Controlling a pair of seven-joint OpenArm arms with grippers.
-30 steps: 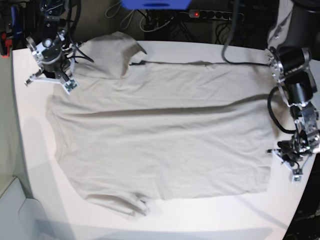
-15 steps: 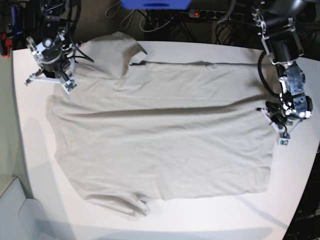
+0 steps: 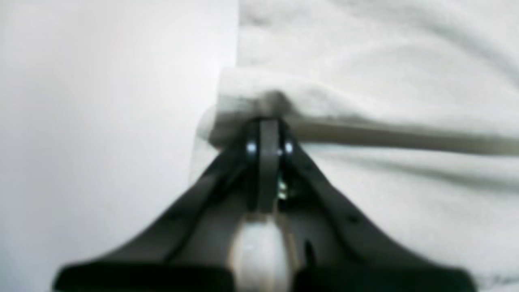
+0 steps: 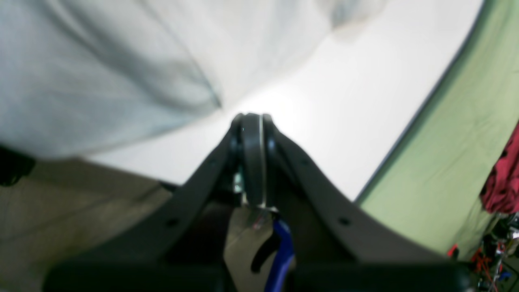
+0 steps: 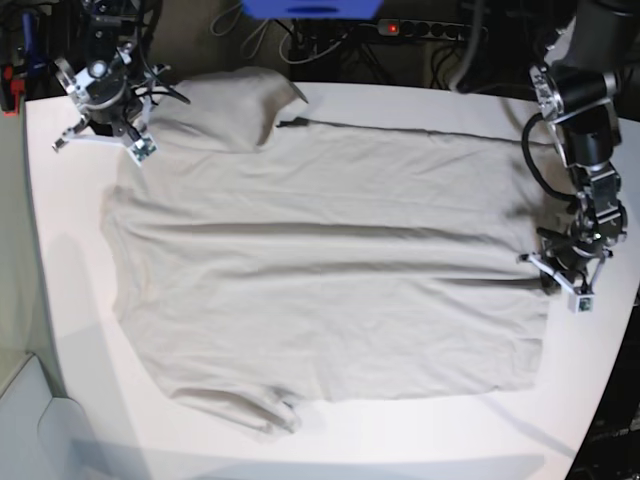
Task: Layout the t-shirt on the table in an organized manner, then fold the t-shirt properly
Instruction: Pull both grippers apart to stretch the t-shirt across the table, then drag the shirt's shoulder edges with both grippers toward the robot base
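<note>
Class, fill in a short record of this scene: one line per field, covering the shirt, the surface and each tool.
Garment: t-shirt, beige, spread flat with collar side toward the base view's left, some wrinkles
Surface: table, white
Left tool: shut, tips at the shirt's hem edge, apparently pinching a small fold of cloth
Right tool: shut, over bare table near a sleeve, holding nothing
Folding: not yet started
</note>
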